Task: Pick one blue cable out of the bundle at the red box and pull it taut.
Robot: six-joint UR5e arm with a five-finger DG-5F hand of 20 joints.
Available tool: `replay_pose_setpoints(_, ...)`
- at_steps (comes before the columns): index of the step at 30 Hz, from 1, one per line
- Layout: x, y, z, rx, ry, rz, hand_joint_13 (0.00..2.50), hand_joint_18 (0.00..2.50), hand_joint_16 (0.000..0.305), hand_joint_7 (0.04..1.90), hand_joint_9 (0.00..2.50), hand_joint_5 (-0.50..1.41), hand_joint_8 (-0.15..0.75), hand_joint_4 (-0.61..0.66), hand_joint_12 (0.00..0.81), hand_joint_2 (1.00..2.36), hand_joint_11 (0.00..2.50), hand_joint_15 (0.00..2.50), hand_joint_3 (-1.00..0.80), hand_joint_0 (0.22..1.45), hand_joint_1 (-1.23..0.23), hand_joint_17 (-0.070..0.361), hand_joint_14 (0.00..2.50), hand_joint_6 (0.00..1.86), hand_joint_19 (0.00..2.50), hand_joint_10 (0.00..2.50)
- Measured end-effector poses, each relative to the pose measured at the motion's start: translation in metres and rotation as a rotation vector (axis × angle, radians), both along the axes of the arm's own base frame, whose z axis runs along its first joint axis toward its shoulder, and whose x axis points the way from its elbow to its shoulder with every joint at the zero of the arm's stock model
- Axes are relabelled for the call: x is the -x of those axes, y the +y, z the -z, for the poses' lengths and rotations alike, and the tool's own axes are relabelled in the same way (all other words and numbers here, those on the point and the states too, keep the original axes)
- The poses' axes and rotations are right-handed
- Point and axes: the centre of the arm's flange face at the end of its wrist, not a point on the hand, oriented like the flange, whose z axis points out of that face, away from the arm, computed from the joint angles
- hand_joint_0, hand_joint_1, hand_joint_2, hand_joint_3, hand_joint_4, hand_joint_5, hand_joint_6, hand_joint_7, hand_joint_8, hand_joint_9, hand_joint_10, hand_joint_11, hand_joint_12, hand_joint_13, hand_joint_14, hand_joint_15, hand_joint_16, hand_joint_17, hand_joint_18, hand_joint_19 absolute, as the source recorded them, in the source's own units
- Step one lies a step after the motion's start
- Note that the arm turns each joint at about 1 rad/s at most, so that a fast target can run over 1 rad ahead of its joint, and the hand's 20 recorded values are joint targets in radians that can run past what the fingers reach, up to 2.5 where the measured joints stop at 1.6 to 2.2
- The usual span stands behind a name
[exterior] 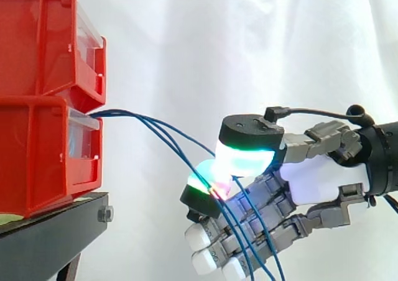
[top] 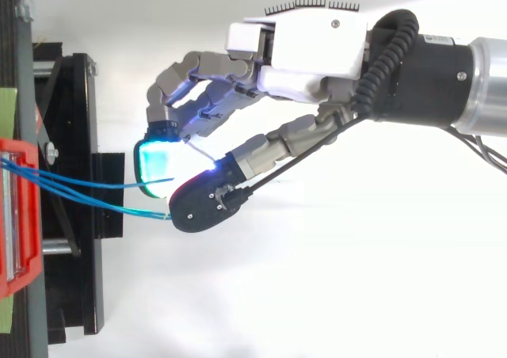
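1. Blue cables [exterior: 134, 115] leave the front of the lower red bin [exterior: 37, 163] just under its rim as a close bundle. We see them fan apart as they slope down and to the right towards the hand [exterior: 311, 181].
2. We see the lower red bin sitting on a black stand [exterior: 56, 231], with an upper red bin [exterior: 37, 45] stacked on top and a white curtain [exterior: 217, 45] behind.
3. The hand reaches in from the right of the side view and is held in the air, apart from the bins, with its thumb above and its fingers below.
4. We find it grasping: the thumb's green-cyan pad and a fingertip glowing green and red are closed together, and one blue cable [top: 131, 212] runs in between them.
5. Its other fingers are half curled lower down, with white pads. The other cables pass across them and run on to the bottom edge of the side view.
6. From above, we see the cables cross the gap between the stand and the hand in a shallow curve, not a straight line.
7. We cannot tell which strand of the bundle is the pinched one where they leave the bin.
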Motion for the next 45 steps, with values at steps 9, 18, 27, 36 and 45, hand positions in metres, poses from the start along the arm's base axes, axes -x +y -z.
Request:
replay_pose_setpoints(9,0.0001,0.0001,0.0002,0.000,0.000,0.002,0.49,0.48,0.047,1.06,0.69,-0.12,0.326,0.17,0.337,1.01,0.32,0.24,-0.33,0.58,-0.57,0.106,0.01,0.87,0.32,0.01)
replay_pose_setpoints(18,0.0000,0.0000,0.0002,0.000,0.000,0.003,0.48,0.47,0.047,1.04,0.69,-0.12,0.328,0.18,0.339,1.01,0.32,0.24,-0.40,0.58,-0.54,0.107,0.01,0.87,0.31,0.01)
replay_pose_setpoints(27,0.0003,0.0000,0.0004,-0.001,0.003,0.003,0.48,0.47,0.048,1.03,0.69,-0.12,0.331,0.18,0.342,1.01,0.32,0.24,-0.43,0.57,-0.53,0.107,0.01,0.87,0.31,0.01)
replay_pose_setpoints(36,0.0004,0.0000,0.0004,-0.001,0.003,0.003,0.48,0.49,0.047,1.10,0.70,-0.12,0.337,0.17,0.341,1.01,0.34,0.23,-0.29,0.58,-0.65,0.105,0.01,0.88,0.29,0.01)
replay_pose_setpoints(45,0.0006,0.0000,-0.0005,-0.004,0.003,0.003,0.55,0.58,0.053,1.07,0.73,-0.12,0.361,0.15,0.366,1.01,0.37,0.22,-0.11,0.61,-0.81,0.119,0.01,0.91,0.23,0.01)
